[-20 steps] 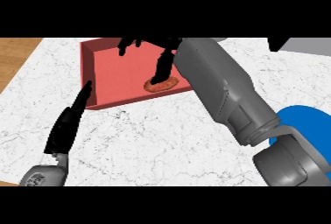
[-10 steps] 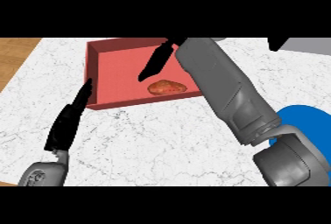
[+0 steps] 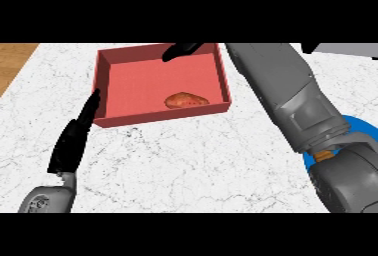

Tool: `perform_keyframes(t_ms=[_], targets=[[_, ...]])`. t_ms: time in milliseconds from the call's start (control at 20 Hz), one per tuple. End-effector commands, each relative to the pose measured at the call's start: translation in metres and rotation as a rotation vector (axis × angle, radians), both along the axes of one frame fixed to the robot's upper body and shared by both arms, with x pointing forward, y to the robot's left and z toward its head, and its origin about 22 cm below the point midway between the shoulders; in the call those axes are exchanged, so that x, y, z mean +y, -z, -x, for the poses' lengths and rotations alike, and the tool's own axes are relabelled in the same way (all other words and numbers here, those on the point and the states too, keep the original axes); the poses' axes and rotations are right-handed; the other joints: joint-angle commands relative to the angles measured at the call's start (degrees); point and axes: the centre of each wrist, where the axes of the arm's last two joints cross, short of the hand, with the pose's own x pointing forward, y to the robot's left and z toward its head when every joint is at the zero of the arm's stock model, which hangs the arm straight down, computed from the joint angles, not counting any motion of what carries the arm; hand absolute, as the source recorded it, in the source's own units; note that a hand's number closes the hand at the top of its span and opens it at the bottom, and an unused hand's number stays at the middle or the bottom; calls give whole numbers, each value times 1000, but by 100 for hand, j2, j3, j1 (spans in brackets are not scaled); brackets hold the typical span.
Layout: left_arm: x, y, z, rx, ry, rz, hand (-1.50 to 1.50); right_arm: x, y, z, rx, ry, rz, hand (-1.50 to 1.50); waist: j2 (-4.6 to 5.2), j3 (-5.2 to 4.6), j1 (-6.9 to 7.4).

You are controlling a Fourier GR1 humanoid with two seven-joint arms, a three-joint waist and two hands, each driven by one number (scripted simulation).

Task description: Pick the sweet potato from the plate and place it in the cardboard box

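sweet potato (image 3: 185, 100): orange-brown, lumpy oval, lying flat inside the cardboard box (image 3: 118, 117), near its right wall and front wall. box: red-pink, rectangular, open top, upper centre of frame. plate (image 3: 353, 122): blue, right edge, mostly hidden.

The right forearm (image 3: 284, 95) is a long grey shell with flat, faceted faces, lighter on its upper side and darker along the edge. Nearer the lower edge it steps through a banded collar into a rounder, darker grey segment (image 3: 351, 175), with a small orange-brown patch showing at the seam. The right hand (image 3: 181, 50) is matt black and slim. The left hand (image 3: 74, 137) is also black, long and narrow, tapering to a point. It joins a rounded grey wrist housing (image 3: 44, 200) bearing a circular disc detail.
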Motion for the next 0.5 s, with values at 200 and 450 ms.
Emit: perform_keyframes(t_ms=[200, 450], targets=[[-1, -7, 0, 1, -3, -1, 0, -92, -34, -15, 14, 93, -87, -150, 85, -2, 51], [-9, -4, 0, -11, 27, 4, 0, -127, -40, -16, -24, 89, -51, -150, 185, 0, 160]])
